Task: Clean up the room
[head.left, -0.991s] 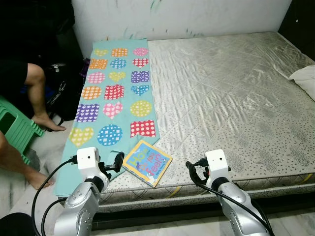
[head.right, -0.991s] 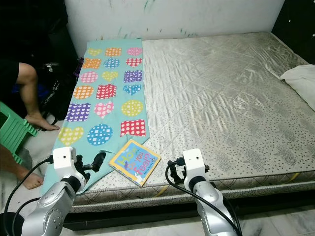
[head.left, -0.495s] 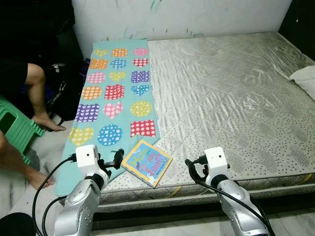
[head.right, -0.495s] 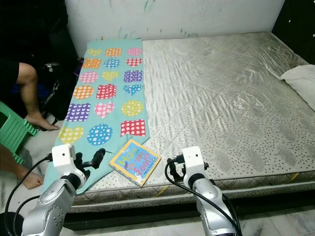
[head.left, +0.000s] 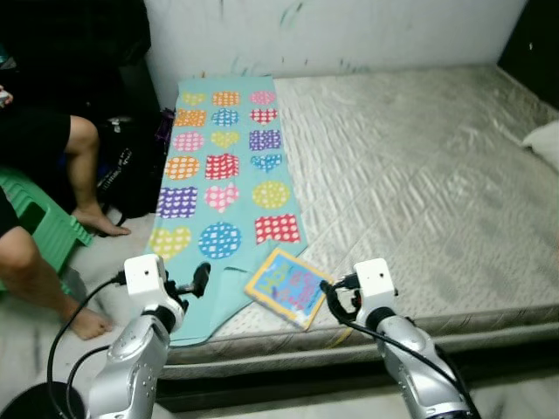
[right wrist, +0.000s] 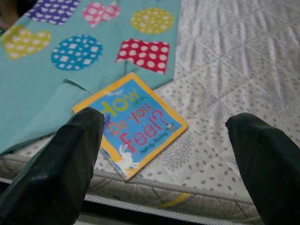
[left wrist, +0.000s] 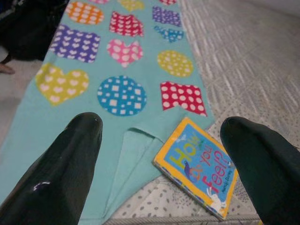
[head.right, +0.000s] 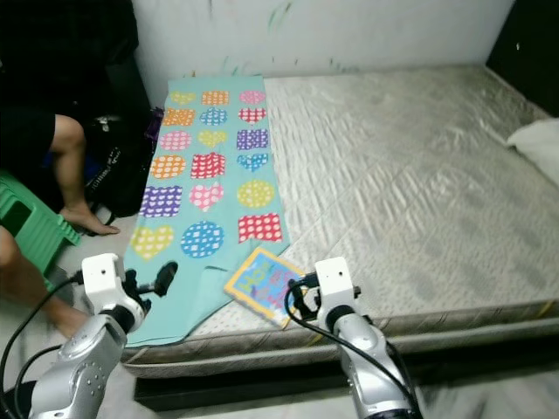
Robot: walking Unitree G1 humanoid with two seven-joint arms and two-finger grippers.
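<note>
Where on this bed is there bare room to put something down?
The wide silver mattress is bare from the patterned teal blanket across to the white pillow. It is crowded at the near left corner, where the book lies beside the blanket's folded edge.

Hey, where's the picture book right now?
The picture book lies near the mattress's front edge, beside the teal patterned cloth's lower corner, between both grippers.

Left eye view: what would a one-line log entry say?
left gripper open | right gripper open | yellow-bordered picture book on grey mattress edge
</note>
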